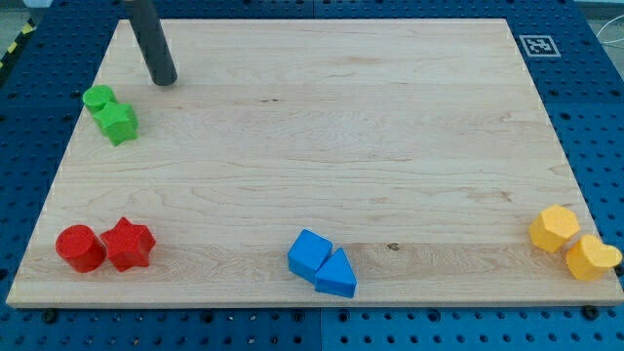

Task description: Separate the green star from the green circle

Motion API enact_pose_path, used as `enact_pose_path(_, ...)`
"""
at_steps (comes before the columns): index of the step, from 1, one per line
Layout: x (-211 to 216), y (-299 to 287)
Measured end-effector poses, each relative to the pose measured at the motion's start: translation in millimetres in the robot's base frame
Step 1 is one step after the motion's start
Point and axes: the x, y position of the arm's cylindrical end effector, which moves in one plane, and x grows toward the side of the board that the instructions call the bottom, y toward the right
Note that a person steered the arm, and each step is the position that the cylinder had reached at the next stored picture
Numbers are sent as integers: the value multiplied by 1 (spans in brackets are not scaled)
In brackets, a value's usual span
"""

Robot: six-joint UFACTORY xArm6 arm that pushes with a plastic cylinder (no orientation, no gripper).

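The green circle [97,97] and the green star [120,122] sit touching each other near the left edge of the wooden board, the star just below and right of the circle. My tip [164,80] rests on the board up and to the right of both, a short gap away from the circle, touching neither block.
A red circle [78,247] and red star [129,244] sit together at the bottom left. A blue cube [309,253] and blue triangle [337,275] sit at the bottom middle. A yellow hexagon [554,228] and yellow heart [592,257] sit at the bottom right. A marker tag [538,45] is at the top right corner.
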Motion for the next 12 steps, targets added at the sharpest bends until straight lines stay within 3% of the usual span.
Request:
enact_pose_path(3,4,0)
enact_pose_path(4,5,-23)
enact_pose_path(5,-9,-86)
enact_pose_path(6,-8,-102)
enact_pose_path(7,18,-102)
enact_pose_path(8,86,-102)
enact_pose_path(9,94,-76)
enact_pose_path(11,52,4)
enact_pose_path(12,51,34)
